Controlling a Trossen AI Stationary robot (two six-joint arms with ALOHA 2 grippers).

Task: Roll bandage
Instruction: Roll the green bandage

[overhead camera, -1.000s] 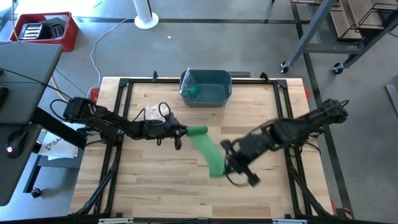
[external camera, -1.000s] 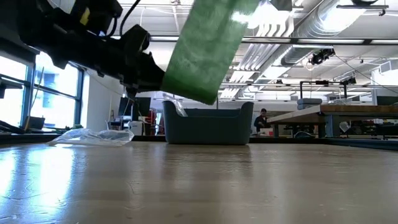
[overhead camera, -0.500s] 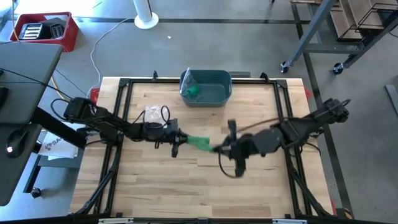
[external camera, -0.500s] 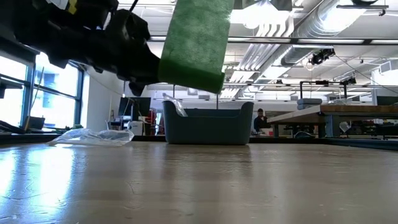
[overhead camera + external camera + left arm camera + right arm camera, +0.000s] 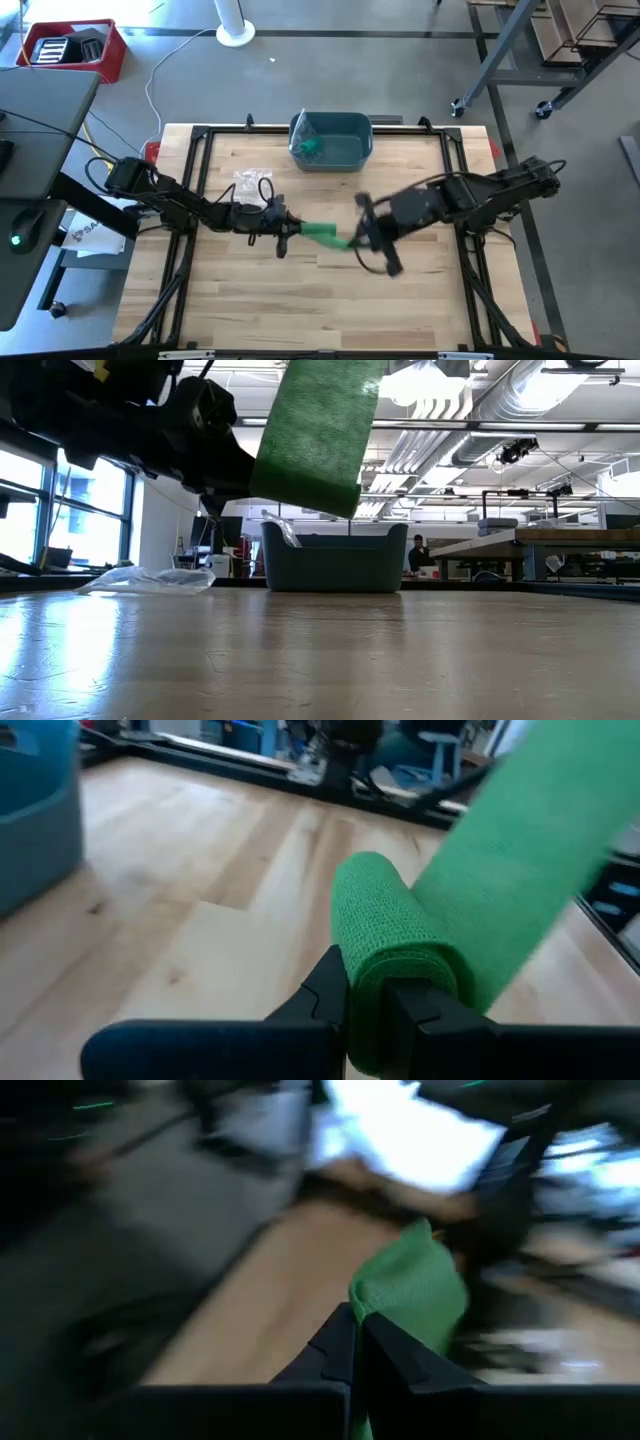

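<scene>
A green bandage [image 5: 322, 234] spans the air above the table's middle, between my two grippers. Its rolled end [image 5: 385, 945] sits in my left gripper [image 5: 287, 230], which reaches in from the table's left and is shut on it. The unrolled strip [image 5: 535, 850] runs off to my right gripper [image 5: 354, 241], which comes from the table's right and is shut on the strip's other end [image 5: 412, 1290]. In the low view the strip [image 5: 315, 430] hangs well above the tabletop, beside the left arm [image 5: 150, 425]. My left gripper pinches the bandage's rolled end [image 5: 372, 960] between its two fingers [image 5: 325, 988], coming nearly level from the table's left. The roll is lifted clear of the table, and the strip leaves it toward the right arm. My right gripper pinches the strip's free end [image 5: 385, 1315] between its two shut fingers [image 5: 340, 1342], coming from the table's right and slanting down. The cloth there is bunched, and I cannot tell how many layers it has. The end is clear of the table.
A blue bin [image 5: 331, 140] with something green inside stands at the far edge, middle. A crumpled clear plastic wrapper [image 5: 250, 183] lies on the wood to the far left of the left gripper. Bare wood stretches along the near side [image 5: 320, 310].
My right gripper has risen and gone from the near right toward the far edge and my left gripper, turning as it went. The strip, which slanted long toward the near edge, now spans short between the grippers. My left gripper has drifted slightly toward the near edge with the roll.
</scene>
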